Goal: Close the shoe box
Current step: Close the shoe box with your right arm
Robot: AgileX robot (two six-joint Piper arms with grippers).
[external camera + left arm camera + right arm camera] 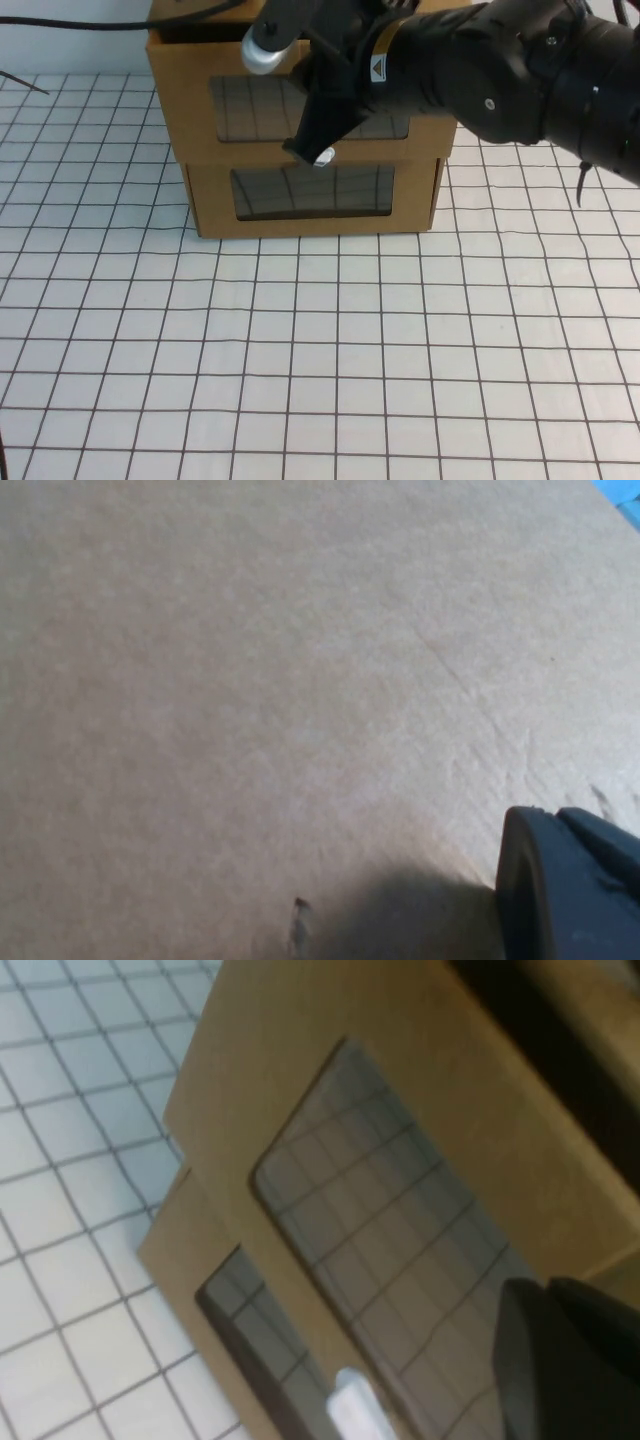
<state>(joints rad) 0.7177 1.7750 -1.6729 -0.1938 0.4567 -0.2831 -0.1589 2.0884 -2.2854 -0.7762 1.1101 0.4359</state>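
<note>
right gripper (318,150) at the front of the stacked cardboard boxes.
the shoe box (270,120) sat on top of the twin cardboard box (310,195) at the far middle of the gridded worktop (320,350), its white pull tab (324,156) just below its window (260,110). the right gripper tip was clear of the tab; its opening could not be told. the left gripper (570,890) lay close against plain cardboard, opening likewise not discernible.

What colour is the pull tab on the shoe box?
White, on the brown shoe box; the pull tab shows best in the high view.
</note>
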